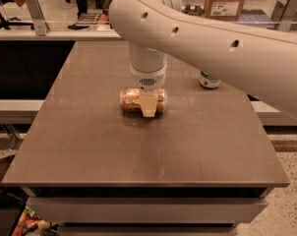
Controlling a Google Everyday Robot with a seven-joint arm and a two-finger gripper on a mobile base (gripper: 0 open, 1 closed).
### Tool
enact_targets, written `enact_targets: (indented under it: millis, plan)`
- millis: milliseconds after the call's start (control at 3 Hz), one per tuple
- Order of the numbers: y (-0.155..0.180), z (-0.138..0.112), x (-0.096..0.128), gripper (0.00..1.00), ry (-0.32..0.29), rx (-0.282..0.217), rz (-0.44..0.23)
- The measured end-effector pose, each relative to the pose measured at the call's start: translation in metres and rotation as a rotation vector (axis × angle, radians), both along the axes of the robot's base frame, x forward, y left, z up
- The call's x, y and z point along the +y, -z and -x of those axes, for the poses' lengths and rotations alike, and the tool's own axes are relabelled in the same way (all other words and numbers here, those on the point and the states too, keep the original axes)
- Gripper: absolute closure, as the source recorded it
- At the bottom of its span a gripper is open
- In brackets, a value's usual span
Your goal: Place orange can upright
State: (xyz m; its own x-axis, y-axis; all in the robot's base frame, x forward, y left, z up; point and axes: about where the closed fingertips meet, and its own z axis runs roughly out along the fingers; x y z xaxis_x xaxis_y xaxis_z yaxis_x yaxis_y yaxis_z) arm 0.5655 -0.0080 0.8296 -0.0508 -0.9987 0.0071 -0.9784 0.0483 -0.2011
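Note:
The orange can [130, 100] lies on its side near the middle of the brown table [138, 156], its long axis running left to right. My gripper [147, 101] comes straight down over the can's middle and straddles it. The near finger [148, 106] lies against the can's front side; the far finger is hidden behind the can. The jaws look closed on the can, which still rests on the table. The big white arm [212, 38] spans the upper right of the view.
The bottom of another can [209, 79], dark green and white, stands at the back right of the table, partly hidden by the arm. A cardboard box [224, 1] and rails lie beyond the table's far edge.

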Motion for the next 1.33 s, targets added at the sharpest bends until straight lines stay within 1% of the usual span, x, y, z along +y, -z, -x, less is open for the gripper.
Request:
enact_targets:
  millis: [333,667,1000,1333]
  plan:
    - [0.0,0.0,0.0,1.0,0.0,-0.001,0.0]
    - [0.0,0.0,0.0,1.0,0.0,-0.001,0.0]
    - [-0.008,0.0,-0.002,1.0,-0.008,-0.029,-0.028]
    - [-0.026,-0.003,-0.001,1.0,-0.045,-0.079,-0.103]
